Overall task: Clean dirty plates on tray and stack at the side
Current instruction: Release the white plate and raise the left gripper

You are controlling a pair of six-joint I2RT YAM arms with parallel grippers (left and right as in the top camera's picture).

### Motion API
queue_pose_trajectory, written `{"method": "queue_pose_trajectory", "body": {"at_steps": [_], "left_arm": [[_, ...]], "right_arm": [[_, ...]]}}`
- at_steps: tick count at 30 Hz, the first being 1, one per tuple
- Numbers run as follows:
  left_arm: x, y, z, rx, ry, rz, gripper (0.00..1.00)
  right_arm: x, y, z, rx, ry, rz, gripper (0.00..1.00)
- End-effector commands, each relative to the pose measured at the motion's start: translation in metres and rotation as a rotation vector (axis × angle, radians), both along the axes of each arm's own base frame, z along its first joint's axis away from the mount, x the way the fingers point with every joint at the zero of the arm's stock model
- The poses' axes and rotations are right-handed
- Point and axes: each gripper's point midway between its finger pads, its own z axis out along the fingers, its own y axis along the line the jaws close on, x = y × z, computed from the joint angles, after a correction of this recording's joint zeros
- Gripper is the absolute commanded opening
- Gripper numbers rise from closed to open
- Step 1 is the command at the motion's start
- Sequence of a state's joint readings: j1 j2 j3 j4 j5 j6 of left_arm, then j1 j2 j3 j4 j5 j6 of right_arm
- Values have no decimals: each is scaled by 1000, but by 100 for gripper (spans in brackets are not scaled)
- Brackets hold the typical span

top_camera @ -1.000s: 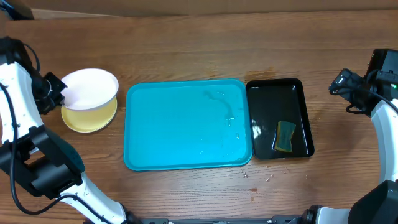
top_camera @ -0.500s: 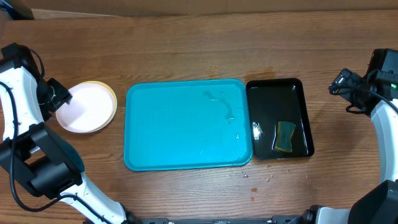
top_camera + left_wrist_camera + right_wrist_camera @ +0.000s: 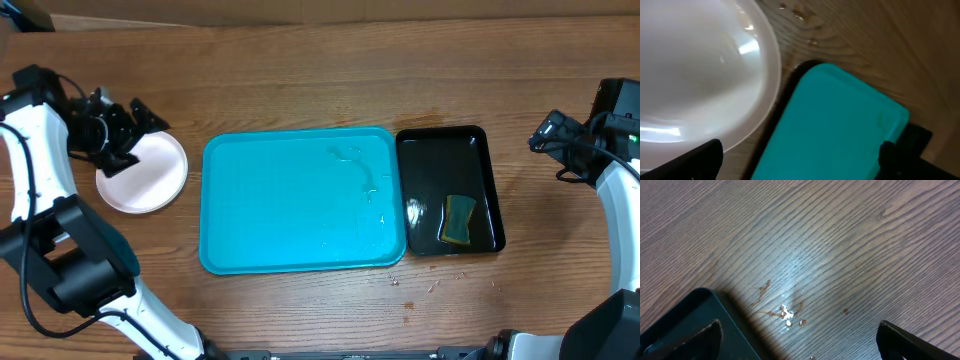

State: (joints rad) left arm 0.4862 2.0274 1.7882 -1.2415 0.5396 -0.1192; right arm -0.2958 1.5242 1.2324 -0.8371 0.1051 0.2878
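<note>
- L gripper (image 3: 130,138) hangs over the 11 o'clock edge of the plates (image 3: 145,175). Its fingers (image 3: 700,160) are spread wide w/ nothing between them. Reads to me as let go, so the stack rests on its own.
- Plates sit on the table (image 3: 300,70) at 9 o'clock of the tray (image 3: 290,215), just beside its short edge. Top one is white and looks clean; can't tell how many lie under it.
- Tray is bare bar wet streaks (image 3: 352,160) twd 1 o'clock, so I'd judge the washing done.
- Black tray (image 3: 440,160) lies at 3 o'clock of it, w/ the sponge (image 3: 459,219) in its 5 o'clock corner, prob. to keep drips off the table.
- R gripper (image 3: 800,342) is out at 2 o'clock, spread and empty, over small specks (image 3: 787,312), clear of the work.
- Next, I'd say: lift your L arm straight up, so you don't nudge the stack.
</note>
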Motion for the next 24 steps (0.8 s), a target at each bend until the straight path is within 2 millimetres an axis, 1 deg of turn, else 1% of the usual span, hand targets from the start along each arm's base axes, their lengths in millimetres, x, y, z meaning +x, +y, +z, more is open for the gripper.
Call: {"method": "queue_pose_trajectory", "body": {"at_steps": [1,3,8,13,20,22,23,24], "left_arm": [[5,-18,5,-46,-39,-56,100],[2,-12,0,0,-14,-55,100],[-8,11,-12,145,62,-43,100],[-15,27,-19,242,114,-34,99],[-15,27,-19,243,114,-34,100],[-15,27,-19,242,115,-34,100],[-15,27,-19,242,115,-34,100],[-15,27,-19,242,114,-34,100]], "right_arm": [[1,-3,5,-12,-14,-10,100],[1,-3,5,-12,-14,-10,100],[1,-3,5,-12,-14,-10,100],[1,-3,5,-12,-15,-10,100],[1,-1,6,-11,-18,-5,100],[1,1,16,-18,-45,0,100],[0,3,24,-24,-67,3,100],[-2,7,40,-36,-111,13,100]]}}
